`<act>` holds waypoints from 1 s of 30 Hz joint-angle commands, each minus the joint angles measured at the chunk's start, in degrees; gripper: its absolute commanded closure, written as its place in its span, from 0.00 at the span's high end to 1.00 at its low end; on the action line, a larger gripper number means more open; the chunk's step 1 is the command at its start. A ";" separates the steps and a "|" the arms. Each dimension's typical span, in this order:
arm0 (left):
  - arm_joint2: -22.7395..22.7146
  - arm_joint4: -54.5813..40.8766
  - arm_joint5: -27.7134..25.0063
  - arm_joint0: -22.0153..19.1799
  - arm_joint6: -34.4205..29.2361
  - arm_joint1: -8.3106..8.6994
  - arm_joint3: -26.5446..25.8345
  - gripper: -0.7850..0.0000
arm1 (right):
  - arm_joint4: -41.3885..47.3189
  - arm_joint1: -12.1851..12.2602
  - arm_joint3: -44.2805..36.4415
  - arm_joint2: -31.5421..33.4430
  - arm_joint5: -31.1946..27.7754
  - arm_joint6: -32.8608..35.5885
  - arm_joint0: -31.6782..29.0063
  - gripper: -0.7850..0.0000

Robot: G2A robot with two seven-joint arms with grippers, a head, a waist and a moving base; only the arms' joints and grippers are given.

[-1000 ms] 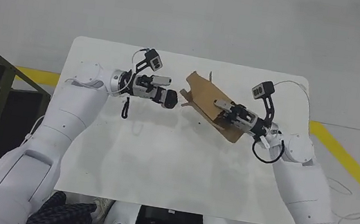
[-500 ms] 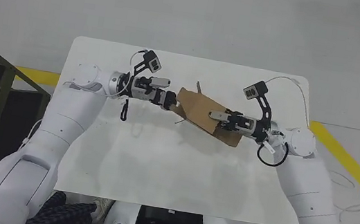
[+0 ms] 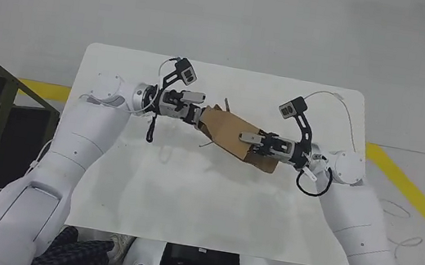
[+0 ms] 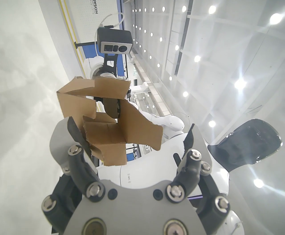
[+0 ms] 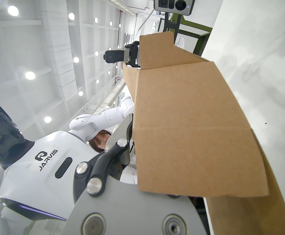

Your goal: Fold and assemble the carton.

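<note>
Two hands met at one carton (image 3: 229,129) above the counter (image 3: 185,203). Right hand (image 3: 261,140) was closed on the end nearest it, with one finger flat against a side panel and the other hidden behind the board. Left hand (image 4: 131,123) stood wide, gripping nothing. The loose flaps of the far end sat between its fingers (image 4: 74,133), one flap edge touching a pad and the opposite finger well apart from the board. The carton was partly opened, and the flaps at that end splayed at uneven angles, not yet tucked. Corrugated board like this looked light and stiff along its panels but weak at the scored creases, and the thin flap edges would likely crush or tear under a hard pinch. The best hold seemed to be flat on a panel or across a flap near its crease, not on a free corner; pushing a flap from its middle should fold it cleanly
</note>
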 commanded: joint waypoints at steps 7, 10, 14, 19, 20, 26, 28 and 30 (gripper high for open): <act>1.31 -0.89 0.08 -0.59 -0.65 -0.54 0.35 1.00 | -0.25 -0.27 0.27 -0.99 -0.04 -1.02 0.23 0.00; 1.65 -1.03 0.02 -0.85 -0.77 -0.70 0.55 1.00 | -0.11 -0.31 0.38 -1.11 -0.08 -1.09 0.29 0.00; 1.86 -1.13 -0.01 -1.06 -0.77 -0.78 0.95 1.00 | 0.21 -0.36 0.60 -1.21 -0.01 -1.14 0.32 0.00; 2.66 -1.44 0.18 -1.24 -0.77 -1.00 0.87 1.00 | 0.66 -0.43 0.91 -1.33 -0.12 -1.28 0.35 0.00; 2.82 -1.47 0.18 -1.32 -0.77 -1.04 0.91 1.00 | 0.86 -0.46 1.08 -1.33 -0.15 -1.34 0.38 0.00; 3.37 -1.86 0.10 -1.73 -0.77 -1.11 1.38 1.00 | 1.68 -0.58 2.00 -1.36 -0.21 -1.22 0.77 0.00; 3.57 -1.93 0.11 -1.86 -0.77 -1.12 1.44 1.00 | 2.07 -0.62 2.25 -1.33 -0.29 -1.16 0.86 0.00; 3.89 -2.10 0.22 -1.98 -0.77 -1.17 1.45 1.00 | 2.29 -0.66 2.54 -1.39 -0.33 -1.03 1.00 0.00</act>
